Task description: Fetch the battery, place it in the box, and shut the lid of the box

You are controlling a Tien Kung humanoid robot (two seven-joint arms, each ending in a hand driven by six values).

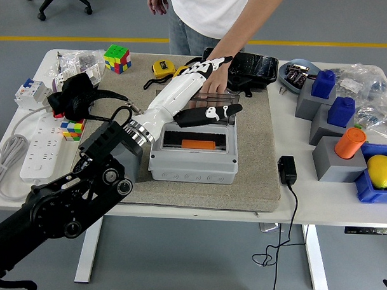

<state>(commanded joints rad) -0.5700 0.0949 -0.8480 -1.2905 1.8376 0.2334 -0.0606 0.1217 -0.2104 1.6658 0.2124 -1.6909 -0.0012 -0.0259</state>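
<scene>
An orange battery (197,144) lies inside the open grey box (193,165) on the felt mat (256,160). The box's clear lid (225,98) stands raised at its far edge. My left hand (211,88), white with black fingertips, reaches over the box's far left part. Its fingers are stretched out toward the lid and its thumb (215,112) points right above the opening; it holds nothing. A person's hand (216,87) comes down from the far side to the lid's top edge, right beside my fingers.
A black case (250,65) lies behind the box and a yellow tape measure (162,69) to its left. A black adapter (287,169) with a cable sits right of the mat. Grey and blue blocks (322,98), an orange cylinder (350,143) and a lemon (381,169) fill the right side.
</scene>
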